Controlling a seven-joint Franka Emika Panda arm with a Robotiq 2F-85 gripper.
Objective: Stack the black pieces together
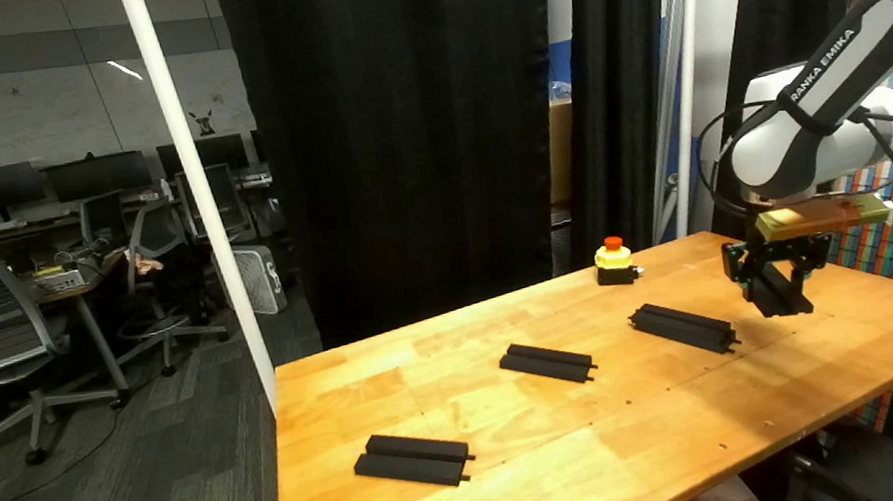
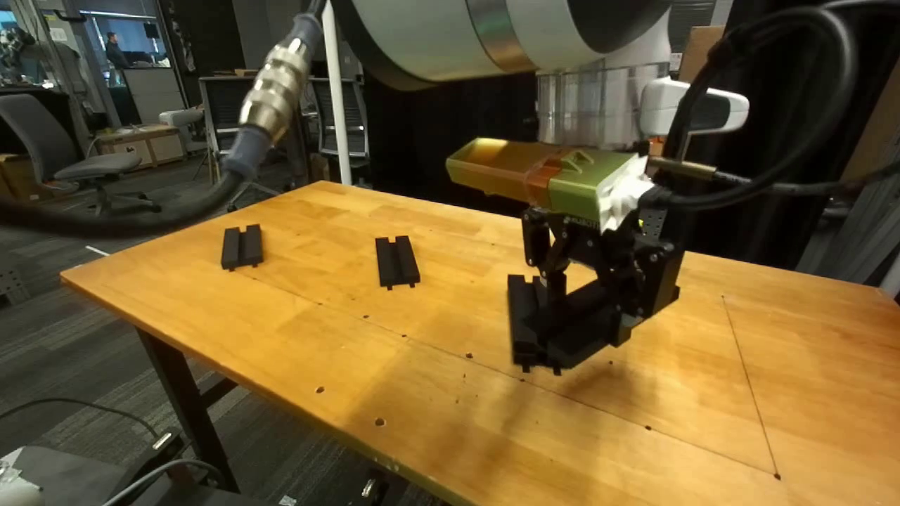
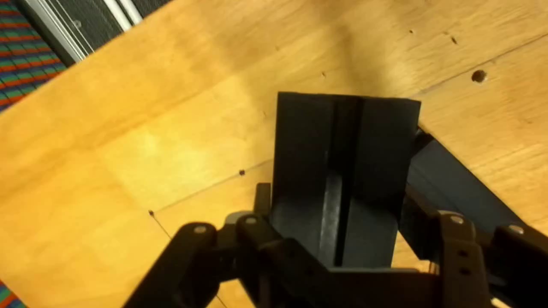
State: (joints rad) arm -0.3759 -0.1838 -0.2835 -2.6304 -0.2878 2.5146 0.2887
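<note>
Matte-black, one grooved bar (image 3: 310, 171) is clenched between the fingers (image 3: 262, 199), wrist view's centre; in an exterior view three similar bars (image 1: 545, 367) dot the wooden table (image 1: 573, 480), lower left to right of centre.

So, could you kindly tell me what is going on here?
The arm is holding a black piece in its gripper, up above the table. More black pieces lie at three separate spots on the wood; whether the spot nearest the gripper has just one or a small stack is hard to tell. The job is to stack them together, and the held one is not set down yet.
</note>
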